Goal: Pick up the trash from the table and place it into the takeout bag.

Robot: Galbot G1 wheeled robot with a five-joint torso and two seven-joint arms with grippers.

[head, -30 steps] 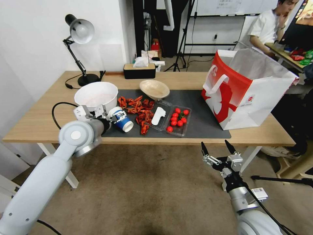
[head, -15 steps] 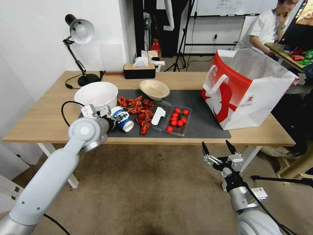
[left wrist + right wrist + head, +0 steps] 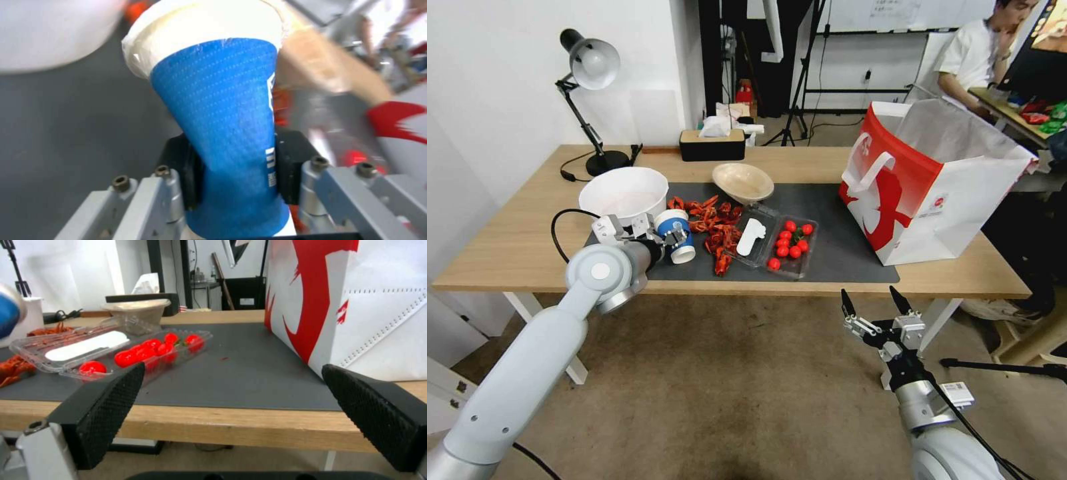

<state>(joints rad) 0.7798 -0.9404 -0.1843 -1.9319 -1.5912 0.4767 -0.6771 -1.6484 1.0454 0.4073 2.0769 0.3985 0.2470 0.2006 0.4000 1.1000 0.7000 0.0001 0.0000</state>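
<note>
My left gripper (image 3: 671,237) is shut on the blue-and-white paper cup (image 3: 675,235) at the front left of the dark mat (image 3: 840,257) on the table (image 3: 514,247). In the left wrist view the black pads (image 3: 189,173) squeeze the cup (image 3: 222,110) near its narrow end. Other trash lies alongside: red scraps (image 3: 714,223) and a beige bowl (image 3: 743,181). The red-and-white takeout bag (image 3: 934,180) stands open on the table's right end. My right gripper (image 3: 872,303) hangs open in front of the table's front edge, facing the bag (image 3: 356,306).
A big white bowl (image 3: 624,192) sits just behind the held cup. A clear clamshell with red tomatoes (image 3: 784,243) lies mid-mat. A desk lamp (image 3: 590,67) and a tissue box (image 3: 712,143) stand along the back. Bare mat (image 3: 249,373) lies between clamshell and bag.
The left arm has shifted right, and the cup in its grip has swung from lying on its side to nearly upright. The right arm has stayed put.
</note>
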